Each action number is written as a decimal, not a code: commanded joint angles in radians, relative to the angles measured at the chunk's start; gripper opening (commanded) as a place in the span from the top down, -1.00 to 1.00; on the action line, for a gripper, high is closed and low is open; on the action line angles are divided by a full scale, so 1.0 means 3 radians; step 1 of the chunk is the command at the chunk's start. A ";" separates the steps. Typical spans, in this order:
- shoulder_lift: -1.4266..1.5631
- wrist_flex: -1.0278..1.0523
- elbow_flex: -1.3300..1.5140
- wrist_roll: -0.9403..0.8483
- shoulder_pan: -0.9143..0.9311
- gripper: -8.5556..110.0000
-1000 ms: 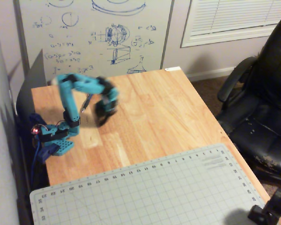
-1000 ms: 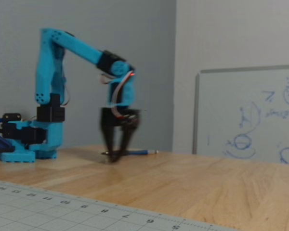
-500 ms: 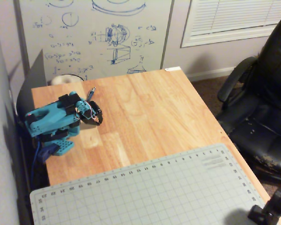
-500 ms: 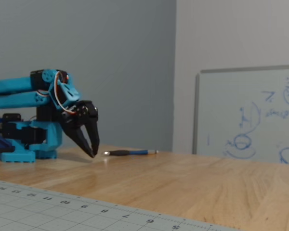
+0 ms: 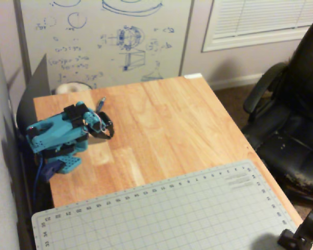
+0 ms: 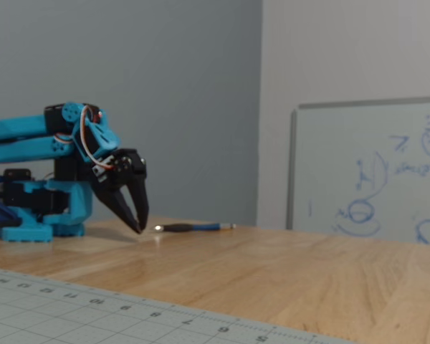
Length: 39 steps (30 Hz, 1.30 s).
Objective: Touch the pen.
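In the low fixed view, the blue arm is folded down at the left. Its black tool points down at the wooden counter, tips close together and holding nothing, right at the counter top. Just to the right of the tips lies the pen, flat on the counter, not touching the tool. In the high fixed view, the pen lies just behind the tool, near the whiteboard.

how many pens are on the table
1. The pen lies flat on the wooden table just past the gripper, near the whiteboard end. In the high fixed view the arm hides most of it; only its tip shows.
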 commanded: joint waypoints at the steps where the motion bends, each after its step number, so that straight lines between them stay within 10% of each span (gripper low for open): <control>1: 0.0010 0.0005 -0.0046 0.0036 0.0005 0.85; 19: -0.0138 -0.0046 -0.0251 0.0041 -0.0179 0.85; 39: -0.3590 -0.0005 -0.3855 0.0041 -0.0210 0.85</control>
